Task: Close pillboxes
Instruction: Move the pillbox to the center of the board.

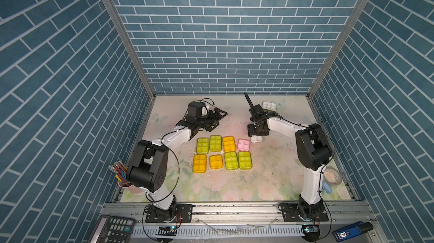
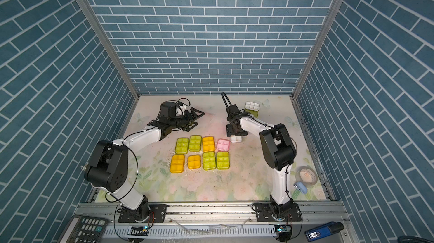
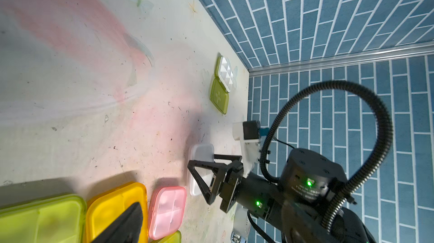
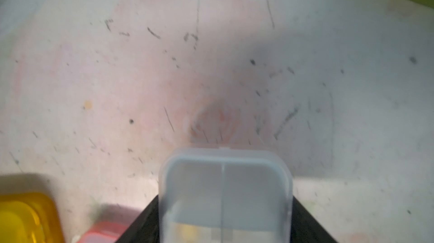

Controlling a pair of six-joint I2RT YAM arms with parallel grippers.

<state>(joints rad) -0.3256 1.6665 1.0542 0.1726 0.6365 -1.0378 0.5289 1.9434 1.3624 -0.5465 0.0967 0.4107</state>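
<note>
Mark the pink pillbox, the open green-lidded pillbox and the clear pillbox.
pink pillbox [image 1: 244, 144]: a top view, centre of its lid.
open green-lidded pillbox [image 3: 219, 98]: left wrist view, on the folded-back green lid.
clear pillbox [image 4: 224, 192]: right wrist view, middle of its lid.

arms [image 1: 176, 136]: white links, black joints | right gripper [image 3: 202, 176]: black, triangular | LEDs [image 3: 309, 183]: green

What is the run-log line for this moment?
left gripper: open, empty | right gripper: shut on clear box beside pink box | far green box: lid open

Bright overhead light, soft shadows; right wrist view blurs the clear pillbox [image 4: 225, 194].
</note>
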